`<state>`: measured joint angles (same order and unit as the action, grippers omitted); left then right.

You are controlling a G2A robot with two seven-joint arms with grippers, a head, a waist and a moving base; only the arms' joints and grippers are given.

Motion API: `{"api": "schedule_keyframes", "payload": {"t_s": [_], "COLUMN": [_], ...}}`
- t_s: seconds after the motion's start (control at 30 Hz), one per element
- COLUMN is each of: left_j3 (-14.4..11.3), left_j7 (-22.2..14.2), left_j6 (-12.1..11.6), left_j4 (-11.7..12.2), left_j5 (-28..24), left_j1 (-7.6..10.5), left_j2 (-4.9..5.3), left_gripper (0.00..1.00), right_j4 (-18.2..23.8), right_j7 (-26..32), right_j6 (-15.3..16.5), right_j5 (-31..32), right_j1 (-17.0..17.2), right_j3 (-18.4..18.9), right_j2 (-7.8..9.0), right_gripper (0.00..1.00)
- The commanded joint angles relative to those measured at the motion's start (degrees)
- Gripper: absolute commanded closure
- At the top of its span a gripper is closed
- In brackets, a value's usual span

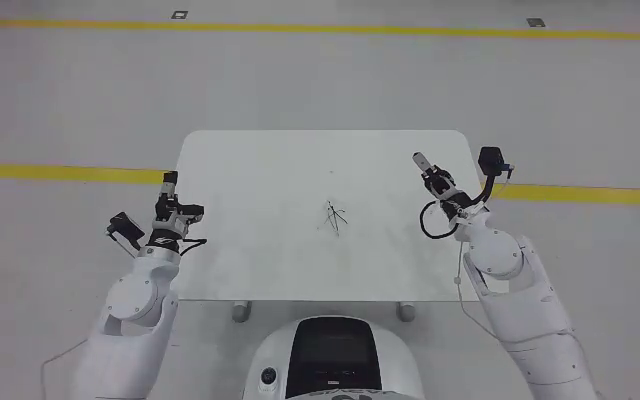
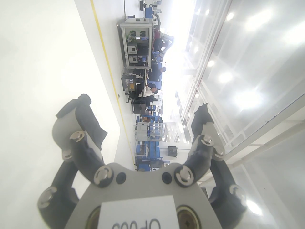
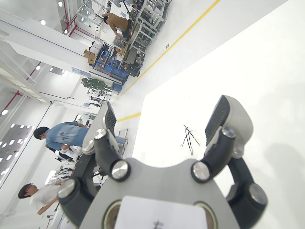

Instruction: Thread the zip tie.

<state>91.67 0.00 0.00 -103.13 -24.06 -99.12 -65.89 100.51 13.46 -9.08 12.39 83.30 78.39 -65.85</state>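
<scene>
A small heap of thin black zip ties (image 1: 334, 216) lies near the middle of the white table (image 1: 260, 260). The same zip ties (image 3: 189, 136) show in the right wrist view, beyond the fingers. My left gripper (image 1: 170, 180) hangs at the table's left edge, open and empty, with its jaws wide apart (image 2: 143, 106). My right gripper (image 1: 422, 160) is over the table's right part, raised and open (image 3: 166, 110), holding nothing. Both grippers are well away from the ties.
The table's surface (image 3: 238, 72) is bare apart from the ties. Yellow floor lines (image 1: 320, 28) run behind and beside the table. A black cable (image 1: 432, 220) loops at the right wrist.
</scene>
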Motion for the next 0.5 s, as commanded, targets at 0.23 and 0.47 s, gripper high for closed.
{"api": "schedule_keyframes", "payload": {"t_s": [0.23, 0.47], "left_j3": [0.0, 0.0], "left_j7": [0.0, 0.0], "left_j6": [0.0, 0.0], "left_j4": [0.0, 0.0], "left_j5": [0.0, 0.0], "left_j1": [0.00, 0.00], "left_j2": [0.00, 0.00], "left_gripper": [0.00, 0.00], "right_j4": [0.0, 0.5], "right_j7": [0.0, 4.3], "right_j6": [0.0, 0.8], "right_j5": [0.0, 6.5], "right_j1": [0.0, -2.1], "right_j3": [0.0, -2.8], "right_j2": [0.00, 0.19], "right_gripper": [0.00, 0.00]}}
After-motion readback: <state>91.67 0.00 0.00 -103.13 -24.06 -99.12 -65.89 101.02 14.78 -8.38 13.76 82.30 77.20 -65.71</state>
